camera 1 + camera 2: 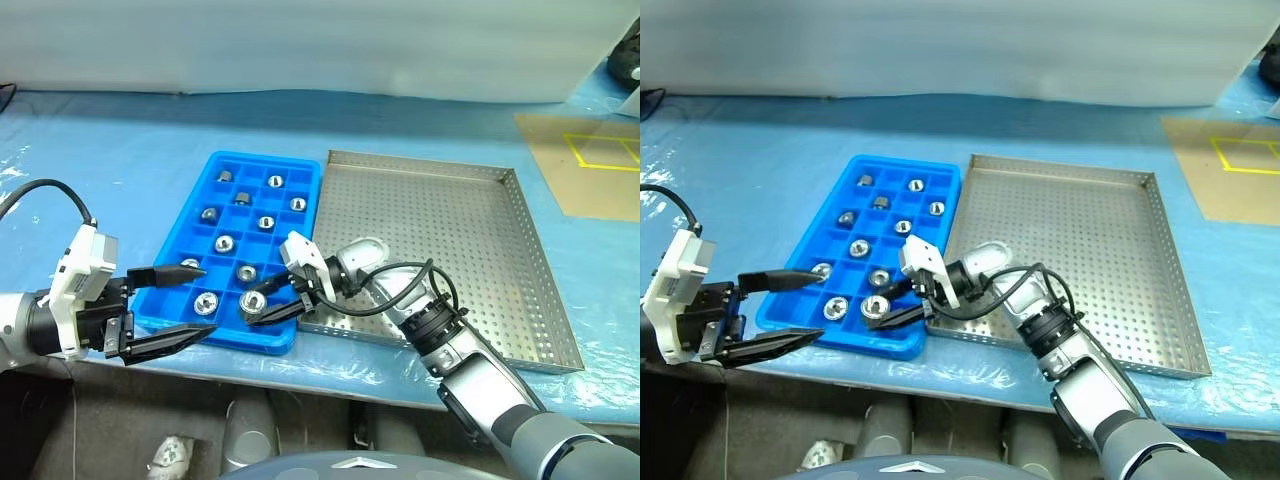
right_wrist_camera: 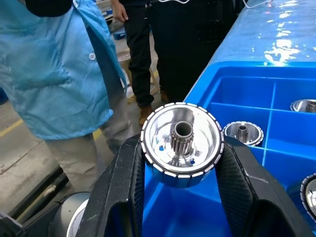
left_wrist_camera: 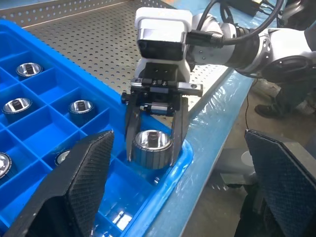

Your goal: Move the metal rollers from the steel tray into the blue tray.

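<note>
1. Head views: right gripper (image 1: 272,303) pinching one of the metal rollers (image 1: 253,303) over the near corner compartment of the blue tray (image 1: 300,170). Other rollers already sitting one to a cell. Steel tray (image 1: 520,260) just beside, perforated floor bare. Left gripper (image 1: 170,305) spread wide, empty, near the blue tray's near-left corner.

2. Left wrist view: roller (image 3: 153,146) clamped across its ribbed outer rim between the right gripper's (image 3: 154,148) two fingers, hanging just above the corner cell. Own textured fingers (image 3: 81,177) wide apart in the foreground.

3. Right wrist view: roller (image 2: 181,143) seen face-on, polished, rigid, probably dense for its size; toothed hub at centre. Smooth faces likely slippery, so best taken by the grooved rim, as here. Persons standing beside the table.
</note>
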{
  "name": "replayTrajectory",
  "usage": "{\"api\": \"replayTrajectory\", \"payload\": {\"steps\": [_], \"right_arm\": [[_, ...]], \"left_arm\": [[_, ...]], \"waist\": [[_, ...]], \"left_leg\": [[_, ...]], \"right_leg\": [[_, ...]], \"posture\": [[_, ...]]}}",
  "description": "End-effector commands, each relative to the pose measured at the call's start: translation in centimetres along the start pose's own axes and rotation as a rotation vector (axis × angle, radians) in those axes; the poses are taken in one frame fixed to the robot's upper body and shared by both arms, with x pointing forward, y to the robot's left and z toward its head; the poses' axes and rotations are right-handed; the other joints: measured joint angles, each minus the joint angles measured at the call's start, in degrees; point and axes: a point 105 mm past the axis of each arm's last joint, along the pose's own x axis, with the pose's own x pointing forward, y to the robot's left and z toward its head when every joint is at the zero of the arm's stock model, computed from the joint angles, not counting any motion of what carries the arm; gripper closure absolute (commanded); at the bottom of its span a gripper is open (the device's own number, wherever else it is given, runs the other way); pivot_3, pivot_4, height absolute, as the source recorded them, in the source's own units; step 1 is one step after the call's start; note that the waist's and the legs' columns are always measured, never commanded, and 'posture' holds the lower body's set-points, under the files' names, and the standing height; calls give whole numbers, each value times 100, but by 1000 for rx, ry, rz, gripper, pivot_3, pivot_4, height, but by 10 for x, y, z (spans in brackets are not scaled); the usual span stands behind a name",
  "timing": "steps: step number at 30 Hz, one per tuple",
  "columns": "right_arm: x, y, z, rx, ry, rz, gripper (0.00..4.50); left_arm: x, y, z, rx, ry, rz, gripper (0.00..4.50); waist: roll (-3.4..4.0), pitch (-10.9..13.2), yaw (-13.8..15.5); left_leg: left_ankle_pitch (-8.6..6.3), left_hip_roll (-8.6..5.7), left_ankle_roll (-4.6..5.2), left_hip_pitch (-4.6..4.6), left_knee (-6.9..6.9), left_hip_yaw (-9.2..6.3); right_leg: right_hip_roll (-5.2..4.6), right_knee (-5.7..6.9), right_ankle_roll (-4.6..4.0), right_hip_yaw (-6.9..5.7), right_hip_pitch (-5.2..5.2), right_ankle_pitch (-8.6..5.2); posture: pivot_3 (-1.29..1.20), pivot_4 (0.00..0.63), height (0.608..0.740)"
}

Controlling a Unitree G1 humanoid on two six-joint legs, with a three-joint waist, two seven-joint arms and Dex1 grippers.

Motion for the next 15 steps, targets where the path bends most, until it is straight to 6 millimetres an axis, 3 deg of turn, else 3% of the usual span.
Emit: {"api": "replayTrajectory", "payload": {"steps": [1, 6, 15], "right_arm": [[3, -1, 8, -49, -4, 27, 2533], [-4, -5, 1, -27, 38, 16, 927], [-24, -29, 18, -95, -9, -144, 927]], "left_arm": [[0, -5, 8, 36, -19, 5, 0], [0, -2, 9, 41, -25, 14, 0], [15, 16, 21, 90, -74, -14, 0]], "waist": [[0, 0, 19], [-1, -1, 26], [-1, -1, 26]], "left_leg": [[0, 0, 0, 0, 0, -1], [0, 0, 0, 0, 0, -1], [3, 0, -5, 1, 5, -1]], "right_leg": [[0, 0, 0, 0, 0, 0], [0, 0, 0, 0, 0, 0], [0, 11, 0, 1, -1, 0]], "posture": [[382, 150, 740], [370, 150, 740], [280, 150, 740]]}}
